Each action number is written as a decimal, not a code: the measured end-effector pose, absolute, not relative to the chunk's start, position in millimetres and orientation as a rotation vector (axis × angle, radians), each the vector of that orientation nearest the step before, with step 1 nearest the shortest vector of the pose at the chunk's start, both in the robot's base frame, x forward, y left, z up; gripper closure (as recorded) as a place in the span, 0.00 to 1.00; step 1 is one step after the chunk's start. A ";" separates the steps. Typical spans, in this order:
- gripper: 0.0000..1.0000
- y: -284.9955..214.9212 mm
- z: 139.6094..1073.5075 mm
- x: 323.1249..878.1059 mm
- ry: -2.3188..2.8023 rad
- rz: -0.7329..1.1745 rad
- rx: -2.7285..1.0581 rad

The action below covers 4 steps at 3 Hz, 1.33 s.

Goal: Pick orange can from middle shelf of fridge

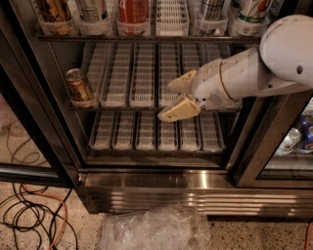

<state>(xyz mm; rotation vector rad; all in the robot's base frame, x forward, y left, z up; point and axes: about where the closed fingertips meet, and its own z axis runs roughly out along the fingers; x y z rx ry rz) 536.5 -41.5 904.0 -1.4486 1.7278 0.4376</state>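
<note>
The orange can [79,86] stands upright at the left end of the middle shelf [146,78], in front of the leftmost white lane tray. The fridge [161,188] is open, with a ribbed steel base below. My gripper [172,99] hangs in front of the middle shelf's right half, well to the right of the can. Its two tan fingers [179,110] are spread apart and hold nothing. The white arm [259,68] reaches in from the upper right and hides the shelf's right end.
Top shelf holds several cans, among them a red can [133,10] and a tan-and-black can [54,10]. The lower shelf [156,132] has shorter trays. A black door frame [34,107] stands left. Cables [34,215] and a crumpled plastic bag [156,229] lie on the floor.
</note>
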 end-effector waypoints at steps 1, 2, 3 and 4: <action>0.07 -26.0 923.7 558.9 1.623 0.356 -1.396; 0.07 -25.0 928.0 564.2 1.611 0.336 -1.380; 0.00 -13.9 909.2 561.7 1.627 0.407 -1.378; 0.00 19.3 885.4 573.1 1.606 0.514 -1.371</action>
